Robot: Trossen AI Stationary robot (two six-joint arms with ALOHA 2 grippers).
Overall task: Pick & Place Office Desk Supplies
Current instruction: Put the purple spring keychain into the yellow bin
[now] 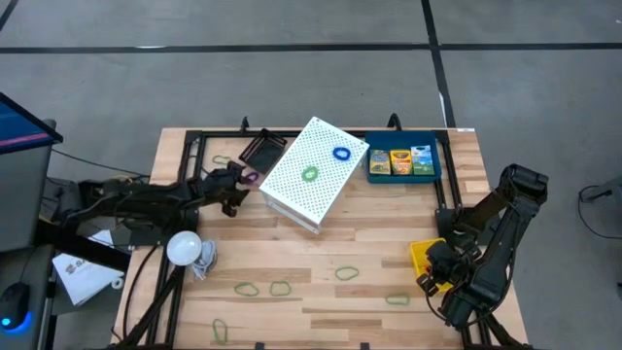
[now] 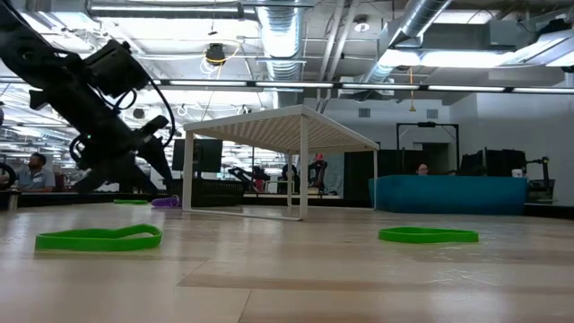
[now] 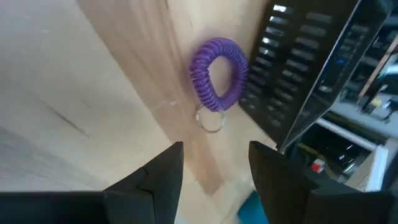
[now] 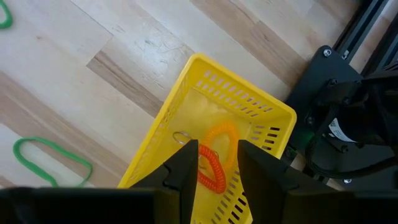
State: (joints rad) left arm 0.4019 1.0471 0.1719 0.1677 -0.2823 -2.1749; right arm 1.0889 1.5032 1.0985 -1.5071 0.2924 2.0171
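Note:
My left gripper (image 3: 214,163) is open, low over the table at its far left part (image 1: 233,185), with the purple coil loop (image 3: 217,73) lying just ahead of its fingertips, beside the black mesh tray (image 3: 311,62). My right gripper (image 4: 217,165) is open over the yellow mesh tray (image 4: 186,93) at the table's right near corner (image 1: 420,255). An orange coil loop (image 4: 219,152) lies in that tray between the fingers. The blue tray (image 1: 434,175) holds three crayon packs (image 1: 400,161). A blue loop (image 1: 342,154) and a green loop (image 1: 309,174) lie on a white perforated stand (image 1: 292,190). My right gripper points down into the yellow tray with one finger (image 4: 186,171) on either side of the orange coil's near end (image 4: 208,174). Whether the fingers touch the coil, I cannot tell. The coil lies on the tray's floor.
Several green loops (image 1: 248,288) (image 1: 347,273) (image 1: 397,299) lie flat on the near half of the table, and one more green loop (image 1: 224,158) at the far left. A white bulb-like object (image 1: 185,248) sits near the left edge. A black frame (image 1: 194,146) runs around the table.

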